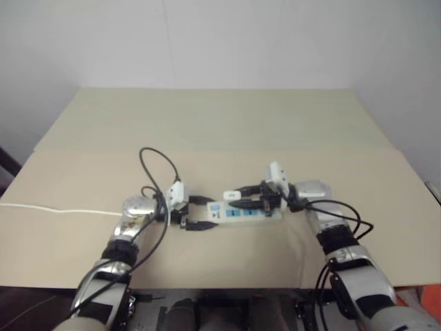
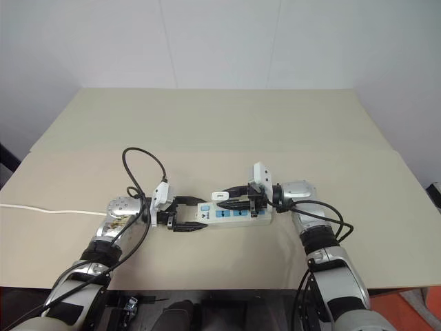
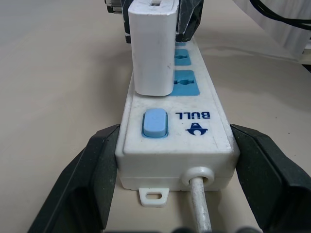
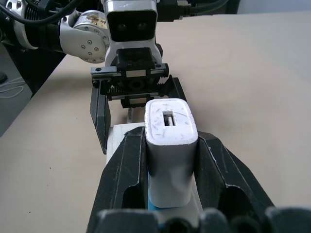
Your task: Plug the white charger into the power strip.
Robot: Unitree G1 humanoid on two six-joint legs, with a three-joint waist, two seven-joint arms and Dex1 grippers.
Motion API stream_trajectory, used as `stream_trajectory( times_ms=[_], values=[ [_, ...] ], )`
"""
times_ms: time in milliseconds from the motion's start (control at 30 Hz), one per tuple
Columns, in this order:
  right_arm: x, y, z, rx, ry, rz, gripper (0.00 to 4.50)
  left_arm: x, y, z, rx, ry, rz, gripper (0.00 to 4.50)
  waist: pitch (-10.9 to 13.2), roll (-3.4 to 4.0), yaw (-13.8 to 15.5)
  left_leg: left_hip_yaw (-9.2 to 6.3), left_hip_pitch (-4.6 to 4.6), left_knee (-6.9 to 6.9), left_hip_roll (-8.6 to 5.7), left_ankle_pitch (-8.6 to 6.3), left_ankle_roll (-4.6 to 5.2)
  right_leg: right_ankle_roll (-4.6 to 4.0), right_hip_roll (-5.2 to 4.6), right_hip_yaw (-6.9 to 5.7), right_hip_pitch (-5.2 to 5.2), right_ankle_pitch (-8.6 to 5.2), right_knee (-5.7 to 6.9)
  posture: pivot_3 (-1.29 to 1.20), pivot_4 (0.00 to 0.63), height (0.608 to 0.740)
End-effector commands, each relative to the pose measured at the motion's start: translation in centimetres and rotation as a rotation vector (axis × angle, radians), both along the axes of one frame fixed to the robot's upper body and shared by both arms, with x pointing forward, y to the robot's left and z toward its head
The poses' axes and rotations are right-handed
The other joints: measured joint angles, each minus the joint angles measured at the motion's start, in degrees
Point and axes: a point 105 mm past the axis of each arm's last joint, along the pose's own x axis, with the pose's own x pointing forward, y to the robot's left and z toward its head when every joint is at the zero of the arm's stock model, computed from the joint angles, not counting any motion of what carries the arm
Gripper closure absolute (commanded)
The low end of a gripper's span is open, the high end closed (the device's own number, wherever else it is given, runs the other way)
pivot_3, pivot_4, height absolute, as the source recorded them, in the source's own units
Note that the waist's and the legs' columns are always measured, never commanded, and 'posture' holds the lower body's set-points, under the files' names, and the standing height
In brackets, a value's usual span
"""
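The power strip [image 1: 251,212] lies flat on the tan table in front of me. My left gripper [image 1: 205,212] is shut on its switch end, one black finger [image 3: 82,179] on each long side of the strip [image 3: 194,126]. The white charger [image 3: 153,48] stands upright on the blue socket nearest the switch. My right gripper [image 4: 171,141] is shut on the charger [image 4: 170,141], coming from the strip's other end. The prongs are hidden under the charger's body. The two grippers face each other along the strip.
The strip's thin white cord [image 1: 55,209] runs off across the table [image 1: 220,124] to its left edge. Black cables [image 1: 155,162] loop up from my left wrist. The table's front edge lies just below both arms.
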Motion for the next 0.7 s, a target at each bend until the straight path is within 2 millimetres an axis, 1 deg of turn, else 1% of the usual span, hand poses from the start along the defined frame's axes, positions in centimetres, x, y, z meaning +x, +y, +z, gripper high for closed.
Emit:
stream_trajectory(
  times_ms=[33,100,233,367,500,633,700],
  values=[
    [-0.9,0.2,-3.6,-0.124,0.092,0.014,3.38,-0.1,-0.4,0.6,-0.020,-0.027,-0.018,1.28,0.0,0.00,0.0,0.00,0.00,0.00,0.00,0.00,0.00,0.00,0.01,0.00,0.00,0.00,0.00,0.00,0.150,0.740],
    [-1.0,0.2,-3.6,-0.122,0.089,0.014,3.38,-0.1,-0.4,0.6,-0.021,-0.026,-0.017,1.28,0.0,0.00,0.0,0.00,0.01,0.00,0.01,0.00,0.00,0.00,0.01,0.00,0.01,0.00,0.01,0.00,0.150,0.740],
    [-1.1,0.0,-4.1,-0.137,0.139,0.002,3.38,-0.2,-0.4,0.5,-0.021,-0.026,-0.016,1.28,0.0,0.01,-0.1,0.00,0.04,0.00,0.01,0.00,0.00,0.00,0.01,0.00,0.04,0.00,0.01,0.00,0.150,0.740],
    [-1.4,-0.2,-4.6,-0.099,0.114,-0.016,3.38,-0.2,-0.4,0.5,-0.021,-0.026,-0.014,1.28,-0.1,0.00,-0.1,0.00,0.06,0.00,0.01,0.00,0.00,0.00,0.01,0.00,0.06,0.00,0.00,0.00,0.150,0.740],
    [-1.7,-0.5,-5.3,-0.111,0.112,-0.020,3.38,-0.2,-0.4,0.4,-0.015,-0.029,-0.017,1.28,-0.1,0.00,-0.2,0.01,0.07,0.00,0.01,0.00,0.00,0.00,0.01,0.01,0.08,0.00,0.01,0.00,0.150,0.740],
    [-1.6,-0.6,-5.5,-0.118,0.138,-0.027,3.38,-0.2,-0.4,0.4,-0.013,-0.029,-0.019,1.28,-0.1,0.00,-0.1,0.01,0.08,0.00,0.01,0.00,0.00,0.00,0.01,0.01,0.09,0.00,0.01,0.00,0.150,0.740],
    [-1.6,-0.6,-5.6,-0.123,0.125,-0.029,3.38,-0.2,-0.4,0.4,-0.012,-0.029,-0.020,1.28,-0.1,0.00,-0.1,0.00,0.08,0.00,0.01,0.00,0.00,0.00,0.01,0.01,0.09,0.00,0.01,0.00,0.150,0.740]
  ],
)
